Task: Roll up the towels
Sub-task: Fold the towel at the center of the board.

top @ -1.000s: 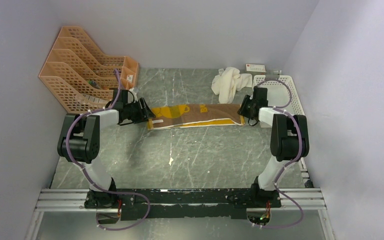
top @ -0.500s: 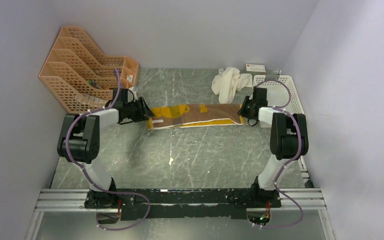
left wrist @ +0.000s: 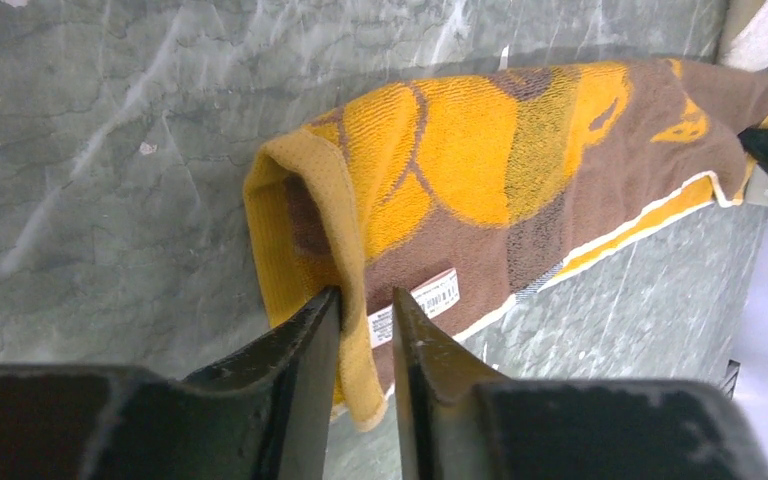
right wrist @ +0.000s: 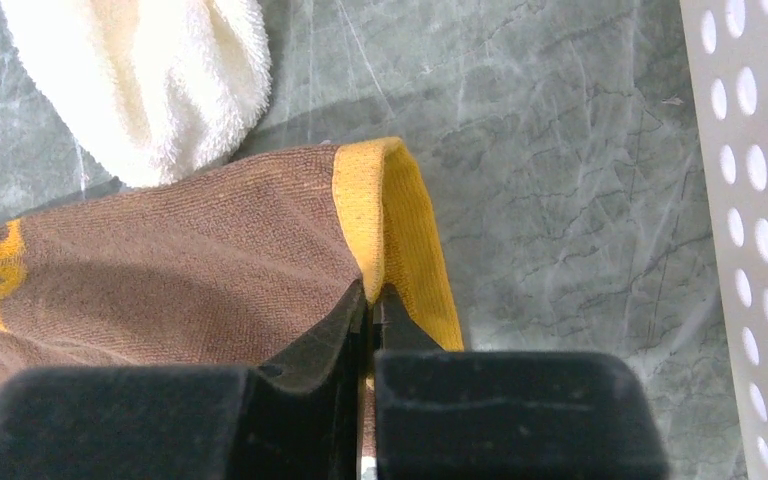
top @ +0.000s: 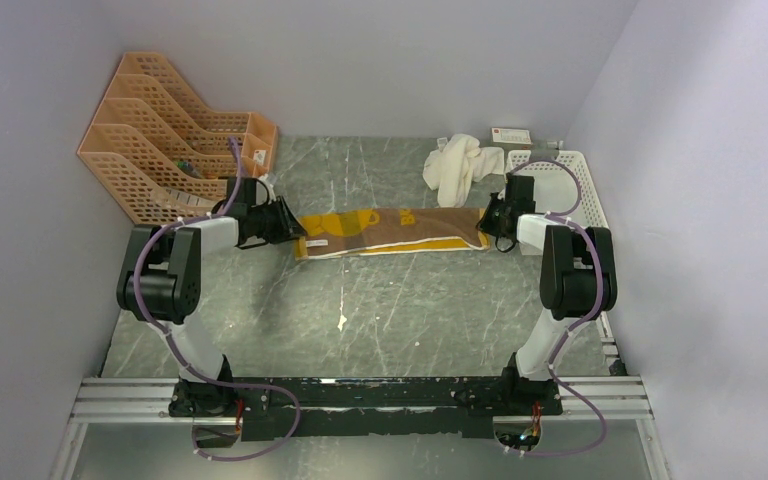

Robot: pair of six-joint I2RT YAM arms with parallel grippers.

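Note:
The brown towel with mustard-yellow patterns lies stretched out flat across the table between my two grippers. In the left wrist view its yellow left edge arches up and hangs between the jaws. My left gripper stands narrowly open around that edge, with a gap on one side; it also shows in the top view. My right gripper is shut on the towel's yellow-backed right end, seen from above too. The cream-white towel lies crumpled behind the right end, also in the right wrist view.
Orange mesh file trays stand at the back left, just behind the left arm. A white perforated basket sits at the right wall, its rim beside my right gripper. A small box lies at the back.
My left gripper has narrowed its jaws at the towel's left end. The right gripper has shifted a little toward the back. The towel stays stretched out.

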